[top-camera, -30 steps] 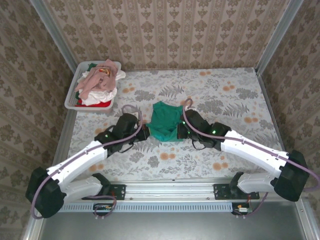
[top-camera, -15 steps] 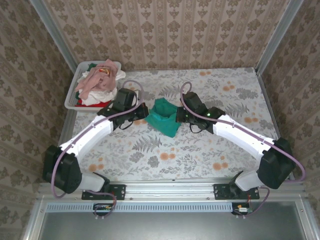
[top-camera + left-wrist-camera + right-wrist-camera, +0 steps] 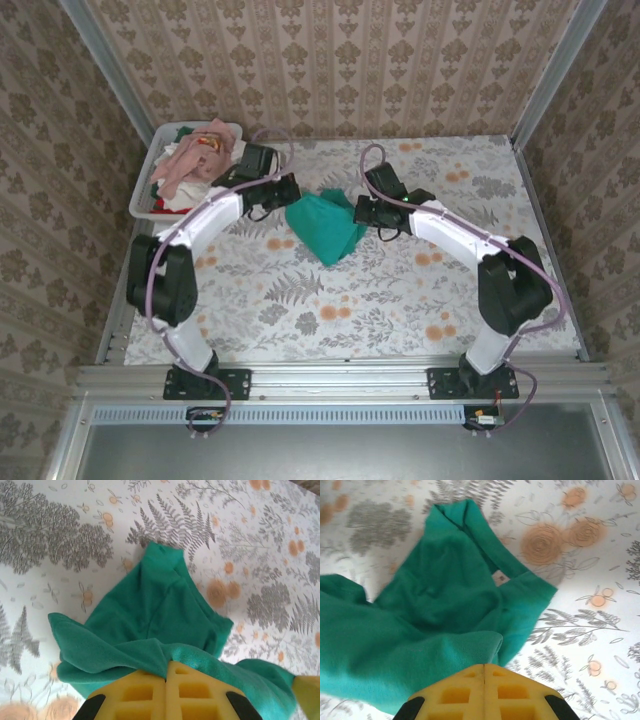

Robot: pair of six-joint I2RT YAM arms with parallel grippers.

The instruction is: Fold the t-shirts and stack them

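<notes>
teal cloth of the shirt (image 3: 322, 225) is pinched at one edge by the left gripper (image 3: 166, 672) and the right gripper (image 3: 484, 667) alike, each with pads (image 3: 135, 692) pressed together on a fold, the rest sagging between and ahead of them over the table (image 3: 400, 300). i judge they should draw apart evenly until that edge is taut, then lay it flat. the right wrist view shows a white tag (image 3: 499, 578) just ahead of its pads; the top view shows the tub (image 3: 143, 200) of other shirts (image 3: 195, 165) beyond the left gripper.
</notes>
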